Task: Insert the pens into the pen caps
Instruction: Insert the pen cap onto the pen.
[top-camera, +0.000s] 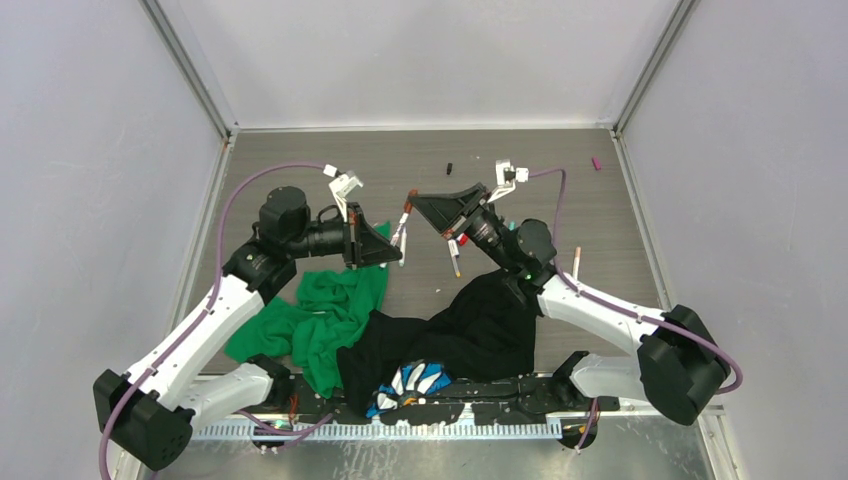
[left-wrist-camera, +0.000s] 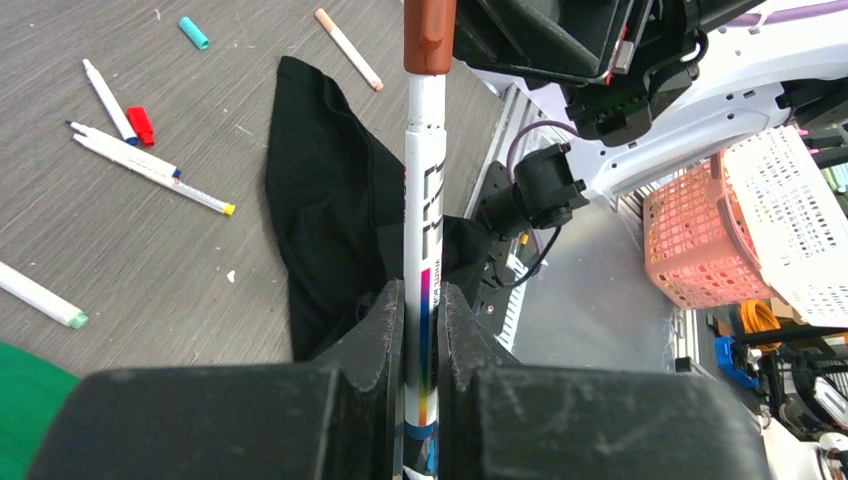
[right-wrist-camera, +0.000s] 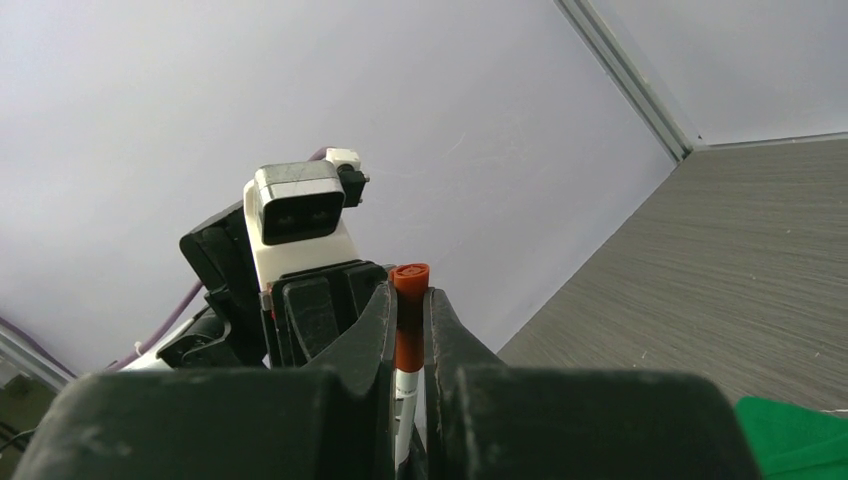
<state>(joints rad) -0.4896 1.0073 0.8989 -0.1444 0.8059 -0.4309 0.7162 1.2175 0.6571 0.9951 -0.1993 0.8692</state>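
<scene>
My left gripper (left-wrist-camera: 422, 297) is shut on the lower barrel of a white pen (left-wrist-camera: 423, 200), which stands straight out from the jaws. A brown-orange pen cap (left-wrist-camera: 430, 35) sits over the pen's far end. My right gripper (right-wrist-camera: 408, 297) is shut on that cap (right-wrist-camera: 409, 305), with the white barrel (right-wrist-camera: 403, 385) showing just below it. From above, the two grippers (top-camera: 398, 245) (top-camera: 415, 203) meet over the table's middle, joined by the pen (top-camera: 404, 228). More pens (left-wrist-camera: 150, 165) lie loose on the table, with a red cap (left-wrist-camera: 140, 125) and a teal cap (left-wrist-camera: 194, 32) near them.
A green cloth (top-camera: 320, 310) and a black cloth (top-camera: 480, 320) lie in front of the arm bases. A black cap (top-camera: 450, 167) and a magenta cap (top-camera: 597, 163) rest near the back edge. One pen (top-camera: 576, 260) lies right of the right arm. Pink basket (left-wrist-camera: 700, 230) stands off the table.
</scene>
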